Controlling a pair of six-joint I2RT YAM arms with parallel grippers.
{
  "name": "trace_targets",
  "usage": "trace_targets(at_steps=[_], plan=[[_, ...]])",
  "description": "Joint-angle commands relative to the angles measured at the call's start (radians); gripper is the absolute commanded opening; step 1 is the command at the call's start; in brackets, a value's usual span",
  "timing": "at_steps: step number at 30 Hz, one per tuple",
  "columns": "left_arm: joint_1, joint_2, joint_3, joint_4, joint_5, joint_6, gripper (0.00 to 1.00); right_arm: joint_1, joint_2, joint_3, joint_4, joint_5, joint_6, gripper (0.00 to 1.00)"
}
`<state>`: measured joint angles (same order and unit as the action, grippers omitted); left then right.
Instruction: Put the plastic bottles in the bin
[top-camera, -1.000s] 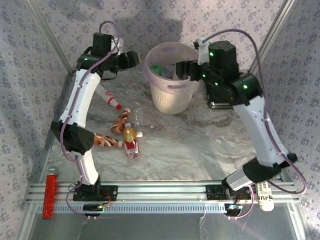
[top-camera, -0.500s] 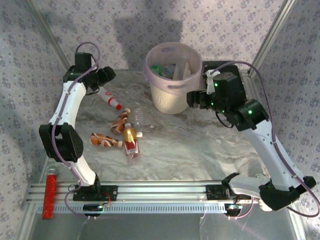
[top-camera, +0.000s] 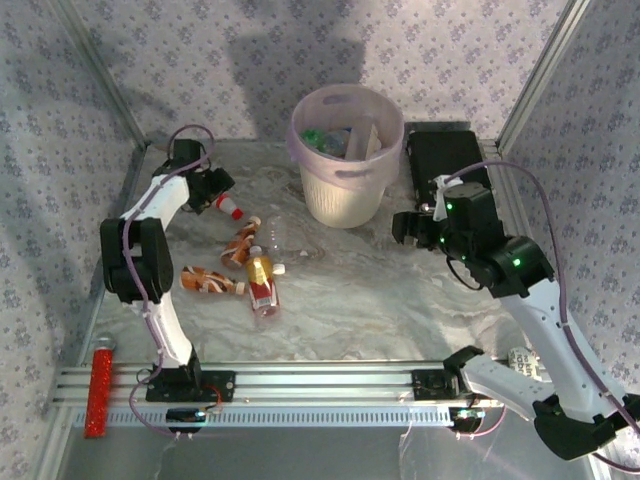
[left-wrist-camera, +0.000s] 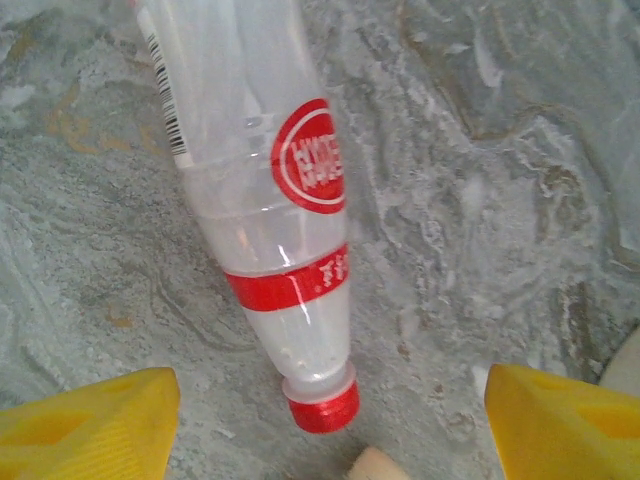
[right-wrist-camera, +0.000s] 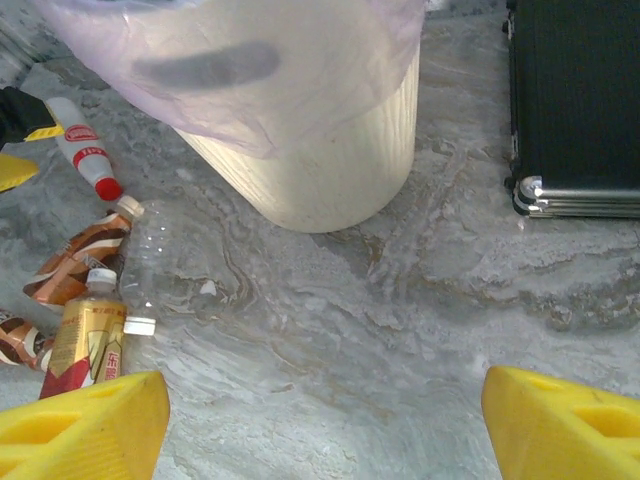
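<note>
The bin (top-camera: 345, 200) stands at the back centre with several bottles inside, one of them green (top-camera: 318, 138). Several plastic bottles lie on the marble table to its left. They are a white bottle with a red cap (top-camera: 226, 206), two brown ones (top-camera: 240, 242) (top-camera: 210, 281), an amber one (top-camera: 259, 268) and a clear one (top-camera: 275, 233). My left gripper (top-camera: 205, 190) hangs open just above the white bottle (left-wrist-camera: 270, 200), its yellow fingers (left-wrist-camera: 90, 420) either side of the cap end, not touching. My right gripper (top-camera: 405, 228) is open over bare table right of the bin (right-wrist-camera: 320, 150), holding nothing.
A flat black case (top-camera: 445, 160) lies behind my right arm against the back right wall. A red bar (top-camera: 99, 390) rests at the near left by the aluminium rail (top-camera: 320, 385). Patterned walls close in on both sides.
My left arm swung from beside the bin out to the left and down over the white bottle. My right arm drew back from the bin's rim, to the right and lower.
</note>
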<state>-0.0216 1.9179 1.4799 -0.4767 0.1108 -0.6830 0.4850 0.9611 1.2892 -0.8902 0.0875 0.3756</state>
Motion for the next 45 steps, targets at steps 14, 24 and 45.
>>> trace_targets(at_steps=[14, 24, 45], plan=[[0.005, 0.144, -0.003, 0.095, -0.038, -0.062, 0.77, -0.047, -0.061, -0.057, -0.059, -0.038, 0.020, 0.83], [0.005, 0.178, -0.008, 0.103, -0.042, -0.078, 0.67, -0.066, -0.075, -0.064, -0.065, -0.047, 0.005, 0.83], [0.006, -0.001, -0.030, 0.070, -0.068, 0.003, 0.51, -0.106, -0.066, -0.047, -0.052, -0.072, -0.015, 0.82]])
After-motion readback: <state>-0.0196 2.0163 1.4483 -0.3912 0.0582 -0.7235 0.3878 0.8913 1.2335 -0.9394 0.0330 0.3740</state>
